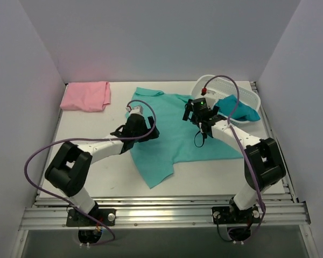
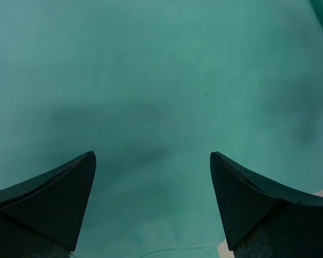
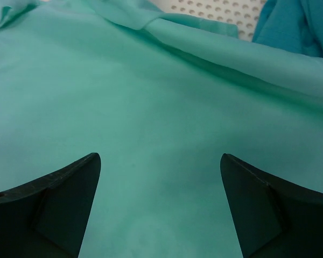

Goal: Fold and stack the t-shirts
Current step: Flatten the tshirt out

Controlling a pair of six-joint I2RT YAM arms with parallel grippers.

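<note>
**Mint-green cloth lies open under two wide grippers**

Mint-green t-shirt point(image 1: 177, 134) is spread nearly flat in the middle of the table point(image 1: 86, 129), probably so that it can be folded there. The left gripper point(image 2: 152, 156) hangs low over its left part, with the jaws wide and only cloth showing between them. The right gripper point(image 3: 160, 156) stands over the upper right part, near a raised fold, also wide and holding nothing. I judge that each one is looking for an edge to pinch. The pink t-shirt point(image 1: 87, 97) rests folded at the upper left of the frame, likely the start of the stack. The teal t-shirt point(image 1: 239, 110) waits crumpled in the white basket point(image 1: 226, 85) at the upper right.
</note>
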